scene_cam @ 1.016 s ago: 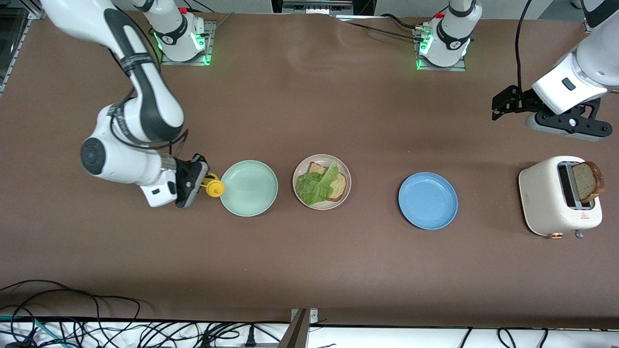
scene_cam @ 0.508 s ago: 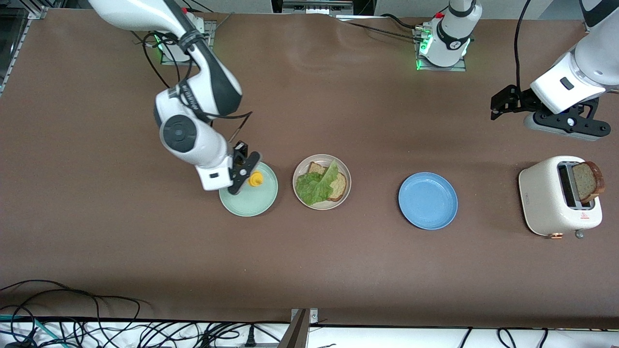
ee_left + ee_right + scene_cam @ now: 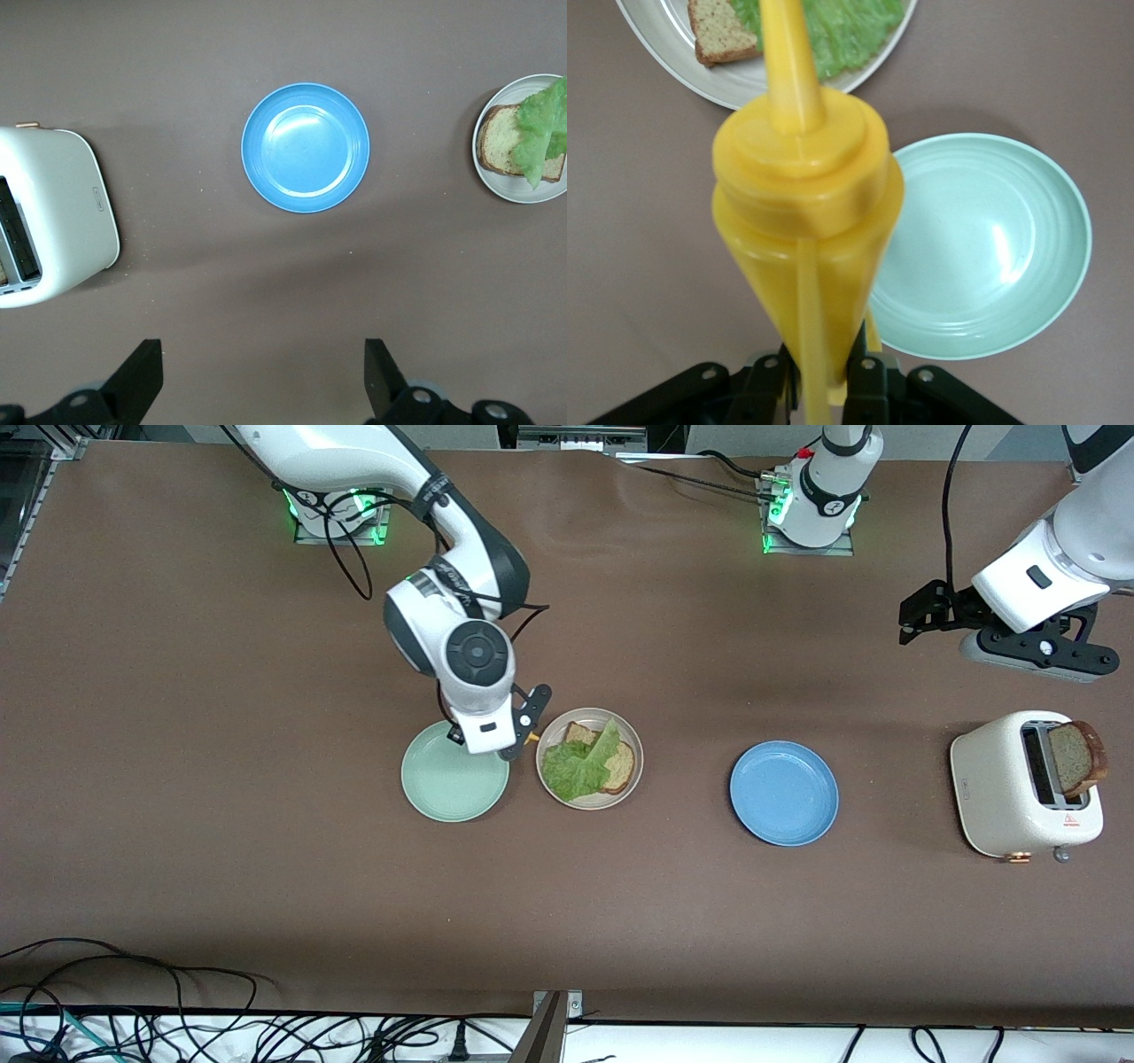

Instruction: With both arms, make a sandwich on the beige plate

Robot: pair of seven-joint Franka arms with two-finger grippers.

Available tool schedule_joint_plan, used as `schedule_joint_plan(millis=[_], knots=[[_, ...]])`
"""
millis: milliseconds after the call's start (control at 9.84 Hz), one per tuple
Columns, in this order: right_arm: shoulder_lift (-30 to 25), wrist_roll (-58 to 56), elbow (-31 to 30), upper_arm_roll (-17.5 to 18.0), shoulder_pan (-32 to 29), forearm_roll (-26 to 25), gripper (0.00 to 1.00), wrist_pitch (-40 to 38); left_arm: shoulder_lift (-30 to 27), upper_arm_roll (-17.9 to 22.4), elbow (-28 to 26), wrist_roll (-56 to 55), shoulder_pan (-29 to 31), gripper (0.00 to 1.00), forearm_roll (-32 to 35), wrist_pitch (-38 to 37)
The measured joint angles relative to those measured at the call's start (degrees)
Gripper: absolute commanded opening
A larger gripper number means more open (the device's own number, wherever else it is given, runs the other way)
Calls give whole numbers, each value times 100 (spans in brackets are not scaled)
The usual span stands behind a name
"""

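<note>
Now the right claw [image 3: 524,724], clamped on a yellow squeeze bottle [image 3: 804,204], hangs over the gap between the mint-green plate [image 3: 454,779] and the beige plate [image 3: 589,758], having swung in within the last couple of seconds from the right arm's end of the counter [image 3: 567,921], across the green plate. In the right wrist view the nozzle points toward the lettuce leaf [image 3: 580,763], which lies on a slice of bread [image 3: 620,762] on the beige plate at mid-counter. The move suggests a sauce step is next, ahead of the top slice. That second slice [image 3: 1076,757] stands in the toaster [image 3: 1019,797] at the left arm's end, with the blue plate [image 3: 784,793] between toaster and sandwich. The left claw [image 3: 257,381] waits above the counter near the toaster, jaws wide apart and empty, unmoved.
</note>
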Motion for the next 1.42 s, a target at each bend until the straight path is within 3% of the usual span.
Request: schedule_joint_plan(millis=[305, 711, 1423], knots=[[513, 261, 452, -7, 393, -314, 0, -261, -2, 2, 0, 0, 1, 100, 0, 0], [1309, 334, 1525, -39, 724, -762, 0, -1237, -5, 16, 0, 0, 4, 100, 0, -1], [1573, -252, 1787, -154, 883, -876, 0, -1941, -5, 29, 0, 0, 6, 100, 0, -1]])
